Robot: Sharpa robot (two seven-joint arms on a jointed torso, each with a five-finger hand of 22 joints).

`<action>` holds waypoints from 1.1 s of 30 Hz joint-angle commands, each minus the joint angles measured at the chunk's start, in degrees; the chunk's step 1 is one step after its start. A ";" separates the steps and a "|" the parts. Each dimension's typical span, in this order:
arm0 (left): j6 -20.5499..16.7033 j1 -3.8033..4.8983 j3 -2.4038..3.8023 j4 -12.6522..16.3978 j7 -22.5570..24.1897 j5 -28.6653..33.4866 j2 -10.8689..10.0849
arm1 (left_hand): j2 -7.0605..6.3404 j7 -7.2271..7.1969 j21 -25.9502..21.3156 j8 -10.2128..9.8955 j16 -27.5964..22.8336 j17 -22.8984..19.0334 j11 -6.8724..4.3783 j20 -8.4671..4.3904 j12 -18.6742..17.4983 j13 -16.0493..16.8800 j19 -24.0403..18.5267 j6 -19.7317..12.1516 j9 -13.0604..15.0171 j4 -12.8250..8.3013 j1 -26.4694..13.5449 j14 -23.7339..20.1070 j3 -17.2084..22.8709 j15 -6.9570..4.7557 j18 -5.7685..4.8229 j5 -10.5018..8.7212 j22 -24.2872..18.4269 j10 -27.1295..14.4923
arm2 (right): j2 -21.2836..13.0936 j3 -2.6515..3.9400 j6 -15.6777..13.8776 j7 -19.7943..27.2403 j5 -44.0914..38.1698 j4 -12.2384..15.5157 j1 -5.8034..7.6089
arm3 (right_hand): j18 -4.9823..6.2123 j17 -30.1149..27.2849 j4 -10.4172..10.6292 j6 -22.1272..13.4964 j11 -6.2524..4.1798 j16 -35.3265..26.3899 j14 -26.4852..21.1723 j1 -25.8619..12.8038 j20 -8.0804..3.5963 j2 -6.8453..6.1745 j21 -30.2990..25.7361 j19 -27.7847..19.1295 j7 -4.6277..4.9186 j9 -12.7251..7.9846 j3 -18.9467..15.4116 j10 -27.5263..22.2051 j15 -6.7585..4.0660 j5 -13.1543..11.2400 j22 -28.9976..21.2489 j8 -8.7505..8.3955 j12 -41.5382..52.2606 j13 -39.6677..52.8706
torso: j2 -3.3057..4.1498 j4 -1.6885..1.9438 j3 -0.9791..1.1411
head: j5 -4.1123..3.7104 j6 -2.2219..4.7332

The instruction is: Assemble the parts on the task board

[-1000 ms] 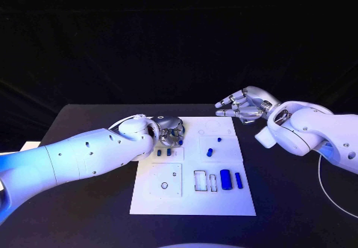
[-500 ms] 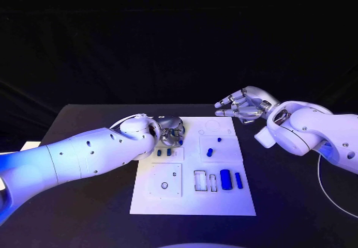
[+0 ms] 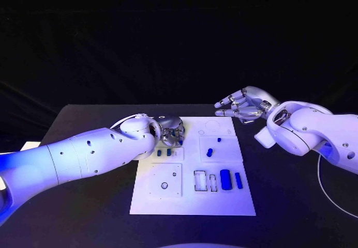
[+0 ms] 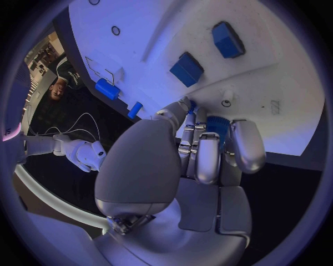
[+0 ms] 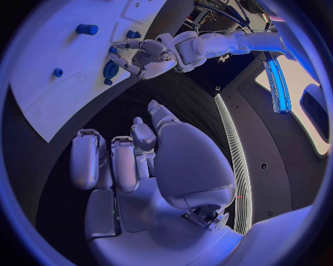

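We're looking at a robotics lab or demo stage, not a home. A matte black tabletop (image 3: pixel 89 201) sits before a plain black backdrop that swallows the whole background, with coloured blue-violet light washing over everything. On it lies a flat white rectangular task board (image 3: pixel 192 202) cut with test recesses and dotted with small blue plastic parts (image 3: pixel 225 179), a bench fixture through and through. From the right wrist view we catch loose cabling (image 5: pixel 229 14) and a glowing light strip (image 5: pixel 278 77) beyond the tabletop.

The black table (image 3: pixel 89 206) carries the white task board (image 3: pixel 192 204).
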 commanded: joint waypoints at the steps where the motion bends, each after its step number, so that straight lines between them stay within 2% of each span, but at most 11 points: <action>1: 1.85 -0.20 -0.15 0.14 0.05 0.81 0.28 | -0.20 -0.20 0.08 -0.37 -0.11 -0.05 -0.03 -0.34 -0.27 -0.09 1.70 -0.46 -0.10 0.02 -0.30 2.54 0.36 -0.39 -0.77 -0.40 0.03 0.32 | 0.08 0.00 0.49 0.58 -0.51 0.05 -0.03 | 0.37 2.75 0.09 0.13 -0.02 -0.20 3.22 0.19 0.08 0.42 -0.29 -0.36 0.08 -0.07 0.15 -0.21 -0.31 0.39 -0.10 -0.25 0.07 0.02 | 0.00 0.00 0.01 | -0.08 -0.01; 6: 1.99 -0.20 -0.15 0.12 0.04 0.84 0.38 | -0.23 -0.23 0.20 -0.55 -0.11 -0.15 -0.05 -0.36 -0.36 -0.15 1.72 -0.51 -0.16 -0.08 -0.28 2.53 0.56 -0.41 -0.80 -0.39 0.14 0.44 | 0.10 0.00 0.53 0.55 -0.51 0.04 -0.03 | 0.37 2.75 0.09 0.13 -0.02 -0.20 3.22 0.19 0.08 0.42 -0.29 -0.36 0.08 -0.07 0.15 -0.21 -0.31 0.39 -0.10 -0.25 0.07 0.02 | 0.01 -0.07 0.02 | -0.10 -0.03; 14: 2.60 -0.20 -0.15 0.01 -0.23 0.85 0.46 | 0.14 -0.21 0.49 -0.69 0.04 -0.25 -0.22 -0.43 -0.52 -0.29 1.76 0.30 -0.17 -0.40 -0.20 2.55 1.53 -0.55 -0.84 -0.39 0.42 1.32 | 0.10 0.00 0.60 0.49 -0.51 0.06 -0.03 | 0.37 2.75 0.09 0.13 -0.02 -0.20 3.22 0.19 0.08 0.42 -0.29 -0.36 0.08 -0.07 0.15 -0.21 -0.31 0.39 -0.10 -0.25 0.07 0.02 | 0.03 0.03 0.00 | -0.21 -0.19; 20: 2.75 -0.20 -0.15 -0.16 -0.64 0.85 0.52 | 1.48 -0.36 2.00 -0.31 0.46 -0.15 -0.87 -0.85 -0.13 0.04 2.01 2.91 0.11 -2.43 1.49 2.61 4.42 -1.13 -1.09 -0.63 1.63 4.63 | 0.09 0.00 0.63 0.47 -0.52 0.08 -0.03 | 0.37 2.75 0.09 0.13 -0.02 -0.20 3.22 0.19 0.08 0.42 -0.29 -0.36 0.08 -0.07 0.15 -0.21 -0.31 0.39 -0.10 -0.25 0.07 0.02 | 0.00 0.00 -0.02 | -0.22 -0.20; 24: 1.46 -0.20 -0.14 -0.26 -0.31 0.93 0.62 | 1.97 -0.45 2.82 -0.15 0.71 -0.05 -1.15 -1.08 -0.09 0.32 2.17 4.21 0.26 -3.64 1.88 2.65 5.78 -1.32 -1.25 -0.80 2.28 6.16 | 0.11 0.00 0.62 0.49 -0.53 0.09 -0.03 | 0.37 2.79 0.04 0.16 -0.02 -0.18 3.23 0.29 0.08 0.44 -0.30 -0.35 0.08 -0.07 0.19 -0.19 -0.32 0.43 -0.09 -0.24 0.13 0.05 | 0.02 0.00 -0.03 | -0.18 -0.24; 33: -1.17 -0.27 0.20 0.38 0.64 2.38 0.09 | 1.70 -0.32 2.55 -0.62 0.80 -0.56 -1.19 -1.27 -1.30 0.50 2.10 5.47 0.27 -5.00 0.28 2.57 7.15 -1.35 -1.20 -0.96 2.26 7.38 | 0.25 0.00 0.71 0.54 -0.53 0.00 -0.03 | 0.37 2.79 0.04 0.16 -0.02 -0.18 3.23 0.29 0.08 0.44 -0.30 -0.35 0.08 -0.07 0.19 -0.19 -0.32 0.43 -0.09 -0.24 0.13 0.05 | 0.00 -0.07 -0.09 | -0.05 -0.20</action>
